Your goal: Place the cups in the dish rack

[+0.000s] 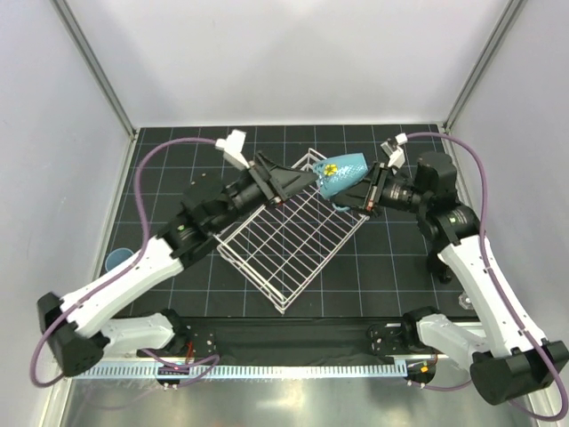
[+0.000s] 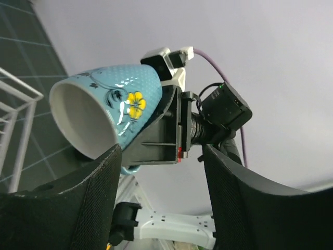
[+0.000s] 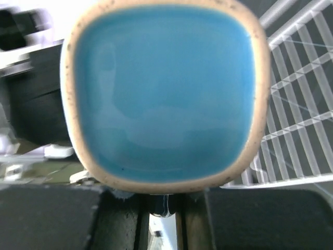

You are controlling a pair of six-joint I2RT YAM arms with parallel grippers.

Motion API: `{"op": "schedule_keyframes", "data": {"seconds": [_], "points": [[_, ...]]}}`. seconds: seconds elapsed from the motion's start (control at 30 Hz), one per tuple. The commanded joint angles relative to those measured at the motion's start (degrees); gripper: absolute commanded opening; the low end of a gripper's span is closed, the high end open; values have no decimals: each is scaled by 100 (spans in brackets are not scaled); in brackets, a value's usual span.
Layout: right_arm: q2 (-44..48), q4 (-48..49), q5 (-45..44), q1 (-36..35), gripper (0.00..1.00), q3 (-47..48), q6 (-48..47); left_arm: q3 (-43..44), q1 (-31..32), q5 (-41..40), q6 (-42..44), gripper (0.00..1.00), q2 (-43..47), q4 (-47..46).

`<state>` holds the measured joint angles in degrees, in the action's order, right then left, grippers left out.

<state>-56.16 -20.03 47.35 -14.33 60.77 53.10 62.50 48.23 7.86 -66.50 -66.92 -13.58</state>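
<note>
My right gripper (image 1: 357,190) is clamped on the light blue cup (image 1: 342,173). The cup lies on its side in the air over the far corner of the dish rack (image 1: 276,258), with its mouth toward my left gripper (image 1: 300,183) — that one's fingers are spread wide, empty, just beside the cup's lip. Risks, as I judge them: the left fingers could nudge the glazed cup so it slips in my hold — or, released here, it could strike the rack's wire edge and roll off.

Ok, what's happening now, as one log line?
right gripper: shut on blue mug | mug: sideways by dish rack corner | left gripper: open, facing mug
</note>
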Motion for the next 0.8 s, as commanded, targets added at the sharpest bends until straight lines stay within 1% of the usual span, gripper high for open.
{"op": "schedule_keyframes", "data": {"seconds": [0.0, 0.03, 0.07, 0.1, 0.13, 0.17, 0.2, 0.27, 0.3, 0.47, 0.5, 0.53, 0.57, 0.67, 0.77], "points": [[-333, -886, -724, -219, 4, 644, -1247, 122, 29, -1334, 654, 63, 810, 1661], [-569, -1123, -945, -307, 4, 768, -1493, 174, 29, -1627, 734, 63, 925, 2423], [-693, -1569, -1173, -429, 4, 882, -2026, 218, 38, -1882, 796, 64, 1056, 2927], [-842, -1774, -1402, -657, 4, 1127, -2258, 375, 29, -2163, 814, 64, 1240, 3375], [-1087, -1933, -1831, -781, 4, 1234, -2469, 429, 29, -2696, 814, 64, 1329, 4137], [-1229, -2187, -2018, -878, 4, 1331, -2776, 491, 29, -2876, 831, 64, 1408, 4414], [-1326, -2285, -2254, -1105, 4, 1497, -2918, 587, 29, -3052, 840, 64, 1557, 4643], [-1633, -2434, -2800, -1291, 4, 1621, -3243, 623, 29, -3351, 823, 64, 1725, 5074], [-1731, -2453, -2967, -1518, 4, 1726, -3332, 597, 29, -3404, 805, 64, 1908, 5154], [-2406, -2479, -3951, -2170, 4, 1973, -3859, 553, 20, -3756, 490, 64, 2384, 5707], [-2504, -2462, -4057, -2275, 4, 2008, -3921, 570, 20, -3765, 463, 64, 2454, 5779], [-2601, -2453, -4154, -2537, 4, 2052, -3974, 614, 20, -3791, 445, 64, 2577, 5884], [-2837, -2462, -4321, -2644, 4, 2157, -4105, 640, 20, -3861, 367, 64, 2630, 6094], [-3320, -2462, -4663, -3198, 4, 2447, -4272, 632, 20, -3993, 226, 64, 2876, 6324], [-3673, -2365, -4709, -3515, 4, 2684, -4352, 492, 29, -4055, 77, 64, 3131, 6386]]}}
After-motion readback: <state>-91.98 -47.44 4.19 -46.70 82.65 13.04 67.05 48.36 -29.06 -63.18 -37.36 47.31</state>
